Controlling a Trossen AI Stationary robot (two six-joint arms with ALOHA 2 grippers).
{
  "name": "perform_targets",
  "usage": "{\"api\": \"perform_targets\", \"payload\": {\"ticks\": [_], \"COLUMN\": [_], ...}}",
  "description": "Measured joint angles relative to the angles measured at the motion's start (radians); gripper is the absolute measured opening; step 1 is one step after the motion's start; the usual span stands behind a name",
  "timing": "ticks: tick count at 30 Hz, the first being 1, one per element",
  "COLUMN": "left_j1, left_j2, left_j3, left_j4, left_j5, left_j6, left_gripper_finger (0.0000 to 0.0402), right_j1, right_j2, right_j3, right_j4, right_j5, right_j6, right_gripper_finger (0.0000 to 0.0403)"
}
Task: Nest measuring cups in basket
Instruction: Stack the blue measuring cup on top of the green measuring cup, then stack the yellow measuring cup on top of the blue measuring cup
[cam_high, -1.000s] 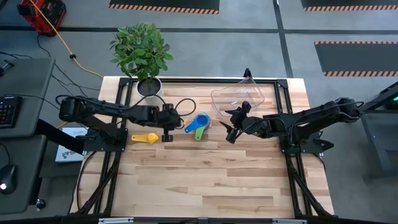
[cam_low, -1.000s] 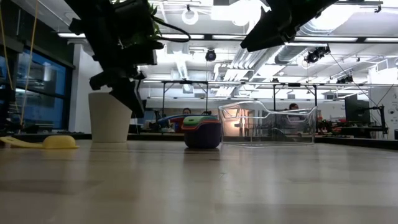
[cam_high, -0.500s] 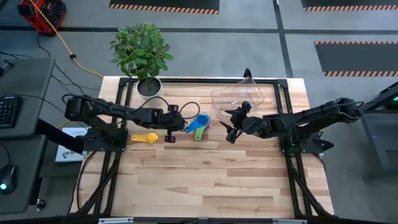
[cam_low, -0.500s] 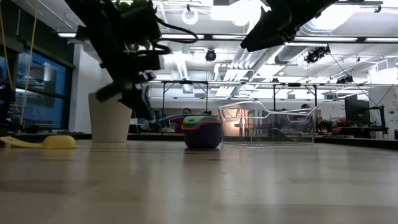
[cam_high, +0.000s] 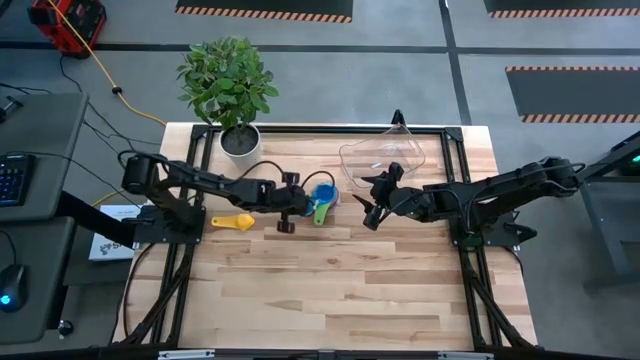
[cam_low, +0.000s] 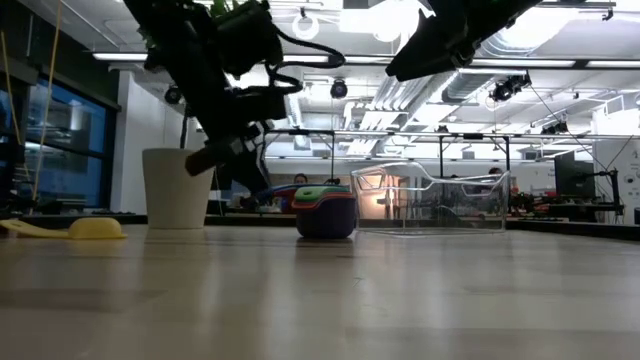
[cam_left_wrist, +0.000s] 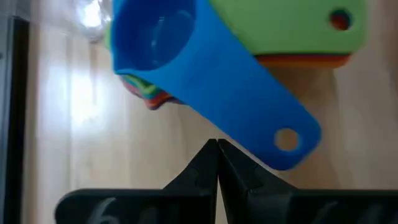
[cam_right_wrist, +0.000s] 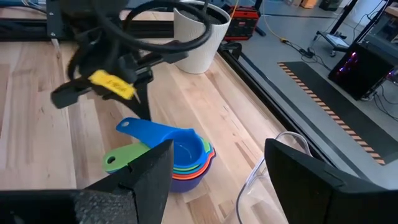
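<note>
Robotics lab or industrial workshop. Wooden desk (cam_high: 330, 290) on a black metal frame, grey floor with hazard-striped mats (cam_high: 264, 10), exposed ceiling ducts (cam_low: 395, 95) and strip lights, more frame rigs (cam_low: 330, 140) and workstations behind, keyboard (cam_high: 10, 180) and mouse (cam_high: 8, 297) beside it, red equipment case (cam_high: 68, 22).

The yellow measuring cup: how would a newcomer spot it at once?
Start at the potted plant at the table's back left corner. Nearer the front from it, the yellow measuring cup lies alone on the wood, apart from the stacked cups beside the clear basket.
</note>
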Motion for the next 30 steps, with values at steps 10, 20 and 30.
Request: {"api": "perform_targets", "payload": {"ticks": [10,20,30], "left_j1": [-0.087,-0.093,-0.099], "left_j2": [0.0,-0.052,-0.277], "left_j3": [0.039,0.044,-0.134], "left_j4": [0.017,-0.025,0.174], "left_j5": [0.038,0.05,0.037], "left_j6": [-0.105,-0.147,-0.309], "left_gripper_finger": [0.0,0.0,0.0], "right_j1": [0.0,0.0,0.0], "right_j2": [0.0,0.0,0.0], "right_j3": [0.0,0.0,0.0], "right_j4": [0.0,0.0,-0.018], "right_j5": [-0.004,-0.004,-0.008], "right_j6": [0.002,0.002,0.003], "right_gripper_finger": [0.0243,0.0243,0.0243]}}
